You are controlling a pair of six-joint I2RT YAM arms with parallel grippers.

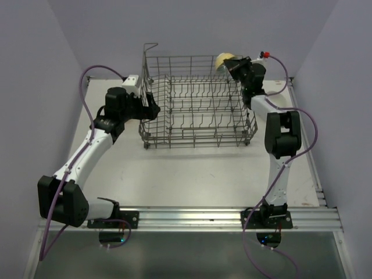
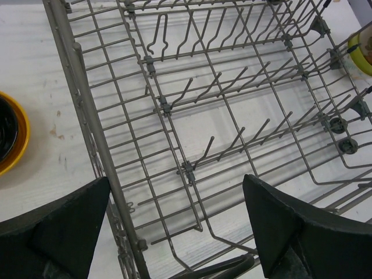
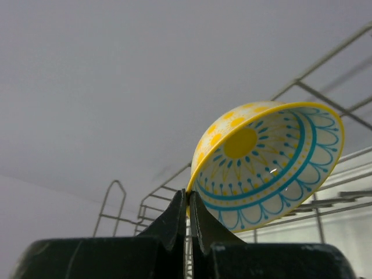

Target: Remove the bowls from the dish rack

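The dish rack (image 1: pixel 197 102), a grey wire basket with upright tines, stands mid-table. My right gripper (image 1: pixel 232 65) hangs over its far right corner, shut on the rim of a yellow bowl (image 1: pixel 224 60) with a blue pattern. In the right wrist view the fingers (image 3: pixel 187 200) pinch the lower left rim of that bowl (image 3: pixel 273 163), which is tilted on its side above the rack wires (image 3: pixel 334 105). My left gripper (image 1: pixel 152 109) is at the rack's left wall, open (image 2: pixel 176 186) and holding nothing. The wall's top rail (image 2: pixel 87 116) passes between its fingers.
An orange bowl (image 2: pixel 11 139) with a dark inside sits on the white table just outside the rack's left wall. Another bowl (image 2: pixel 363 52) shows past the rack's right side. A metal rail (image 1: pixel 203 218) runs along the near edge, and purple walls close in both sides.
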